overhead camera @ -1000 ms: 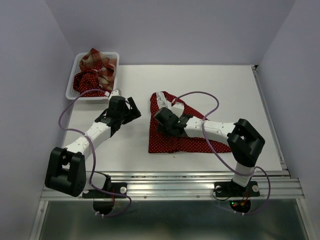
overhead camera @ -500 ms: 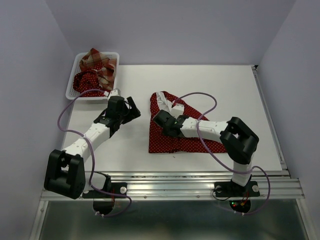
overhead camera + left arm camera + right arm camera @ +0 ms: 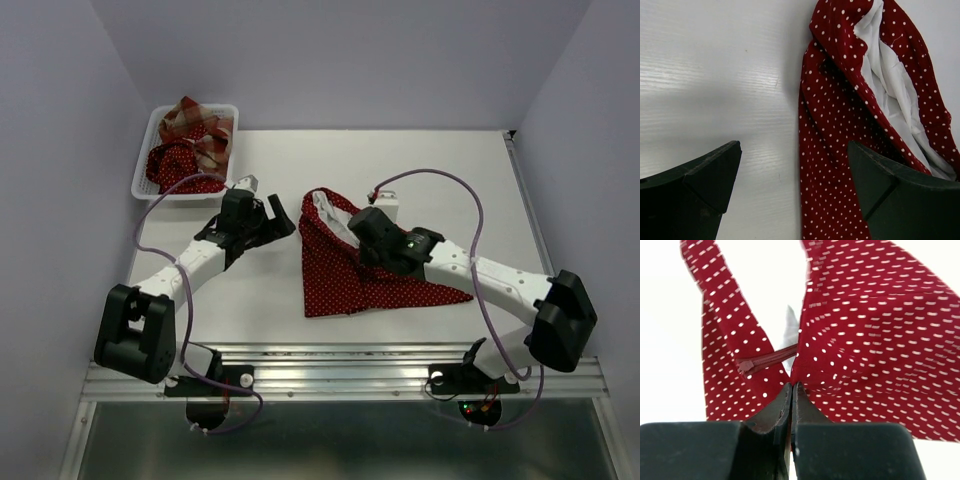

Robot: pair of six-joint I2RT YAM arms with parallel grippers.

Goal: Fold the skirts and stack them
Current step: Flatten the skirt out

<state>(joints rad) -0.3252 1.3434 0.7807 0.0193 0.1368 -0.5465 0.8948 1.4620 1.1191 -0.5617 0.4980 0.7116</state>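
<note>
Skirts lie in two places. At the 10 o'clock corner of the surface (image 3: 470,180), a white slotted basket (image 3: 143,160) holds the plaid skirt (image 3: 190,118) bunched at its 12 o'clock end. A dark red dotted skirt (image 3: 172,165) sits at its 6 o'clock end. Toward 4 o'clock from the basket, the left fingers (image 3: 272,218) are spread wide and grip nothing. Between them are bare surface and the 9 o'clock edge of the second dotted skirt (image 3: 345,280); in the left wrist view one finger overlaps the cloth, but contact cannot be judged. That skirt lies near the middle of the surface in a rough triangle. Its narrow end points toward 11 o'clock and gapes to show white lining (image 3: 890,75), and its broad end runs out toward 5 o'clock. The right fingers (image 3: 362,222) sit over the upper part of this skirt, pressed fully together on a pinch of the dotted cloth. In the right wrist view the fabric fans away from that pinch on both sides, with a red zipper end (image 3: 765,360) just at its 10 o'clock side.
</note>
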